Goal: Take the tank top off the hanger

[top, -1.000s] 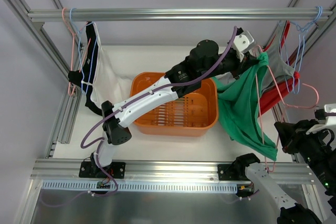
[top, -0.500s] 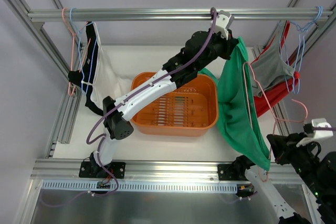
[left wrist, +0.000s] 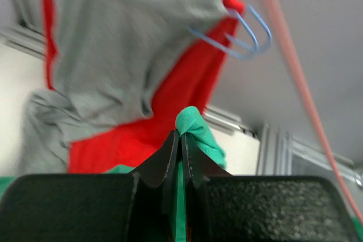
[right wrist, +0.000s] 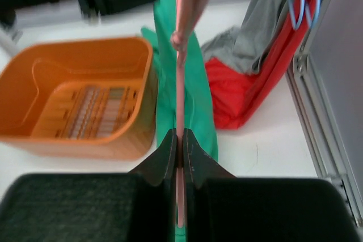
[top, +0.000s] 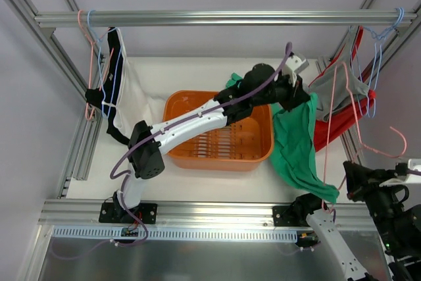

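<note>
The green tank top (top: 296, 149) hangs in a crumpled fold between the basket and the right side. My left gripper (top: 304, 99) is shut on its upper edge; the left wrist view shows green cloth (left wrist: 197, 127) pinched between the closed jaws of this gripper (left wrist: 181, 135). The pink hanger (top: 334, 129) stands upright to the right of the top, its hook (top: 395, 141) pointing right. My right gripper (top: 347, 179) is shut on the hanger's wire (right wrist: 180, 83), also seen in its wrist view (right wrist: 180, 135). The top's lower end (top: 323, 192) lies by the hanger's bottom; whether it hangs on it I cannot tell.
An orange basket (top: 191, 156) sits mid-table under the left arm. Grey and red garments (top: 342, 90) hang on blue hangers (top: 376, 64) at the right frame post. A white and dark garment (top: 118, 90) hangs at the left. The rail (top: 197, 18) crosses the top.
My left gripper dropped from the rail down toward the basket's right end, pulling the green top's upper part down and off the hanger's top. The hanger swung upright to the right.
</note>
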Controlling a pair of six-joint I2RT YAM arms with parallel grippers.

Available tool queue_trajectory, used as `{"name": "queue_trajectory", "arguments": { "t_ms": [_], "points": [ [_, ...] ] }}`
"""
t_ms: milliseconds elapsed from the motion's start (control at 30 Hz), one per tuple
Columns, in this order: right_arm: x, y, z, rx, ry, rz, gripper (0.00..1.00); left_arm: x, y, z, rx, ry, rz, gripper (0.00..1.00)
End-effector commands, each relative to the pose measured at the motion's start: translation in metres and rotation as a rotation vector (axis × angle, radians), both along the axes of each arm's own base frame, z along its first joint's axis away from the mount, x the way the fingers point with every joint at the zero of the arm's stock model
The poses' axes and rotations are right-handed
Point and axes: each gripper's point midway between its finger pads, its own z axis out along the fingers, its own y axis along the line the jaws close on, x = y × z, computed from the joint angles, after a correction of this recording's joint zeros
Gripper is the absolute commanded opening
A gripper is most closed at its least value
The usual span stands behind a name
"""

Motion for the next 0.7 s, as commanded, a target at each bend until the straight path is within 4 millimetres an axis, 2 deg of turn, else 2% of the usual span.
{"name": "queue_trajectory", "arguments": {
  "t_ms": [0,67,100,133,167,200,267,300,367,433,500,567,633,667],
  "points": [
    [0.029,-0.009,0.078,0.092,-0.323,-0.095,0.00,-0.079,0.001,0.017,-0.059,-0.026,-0.198,0.00],
    [0.040,-0.016,0.096,0.089,-0.389,-0.152,0.00,-0.098,0.006,0.022,-0.100,-0.027,-0.229,0.00],
    [0.044,-0.019,0.101,0.080,-0.406,-0.170,0.00,-0.107,0.006,-0.006,-0.068,0.035,-0.250,0.00],
    [0.047,-0.022,0.110,0.081,-0.442,-0.191,0.00,-0.115,0.009,-0.012,-0.070,0.061,-0.282,0.00],
    [0.057,-0.023,0.107,0.063,-0.431,-0.213,0.00,-0.121,0.011,-0.007,-0.106,0.060,-0.302,0.00],
    [0.066,-0.022,0.105,0.020,-0.424,-0.216,0.00,-0.126,0.013,-0.029,-0.079,0.106,-0.317,0.00],
    [0.078,-0.013,0.104,-0.013,-0.432,-0.180,0.00,-0.141,0.011,-0.046,-0.063,0.142,-0.382,0.00],
    [0.092,-0.003,0.090,-0.042,-0.404,-0.146,0.00,-0.146,0.011,-0.057,-0.045,0.164,-0.405,0.00],
    [0.100,0.010,0.081,-0.055,-0.386,-0.082,0.00,-0.154,0.009,-0.077,-0.010,0.198,-0.432,0.00],
    [0.104,0.009,0.068,-0.057,-0.314,-0.091,0.00,-0.153,0.011,-0.102,0.038,0.231,-0.408,0.00],
    [0.109,-0.007,0.058,-0.092,-0.269,-0.182,0.00,-0.154,0.013,-0.120,0.078,0.255,-0.406,0.00],
    [0.115,-0.020,0.041,-0.150,-0.185,-0.259,0.00,-0.156,0.013,-0.126,0.094,0.268,-0.420,0.00],
    [0.106,-0.021,0.027,-0.168,-0.076,-0.245,0.00,-0.153,0.014,-0.129,0.122,0.271,-0.399,0.00],
    [0.108,-0.014,0.020,-0.141,-0.025,-0.223,0.00,-0.150,0.012,-0.120,0.116,0.255,-0.390,0.02]
  ]
}}
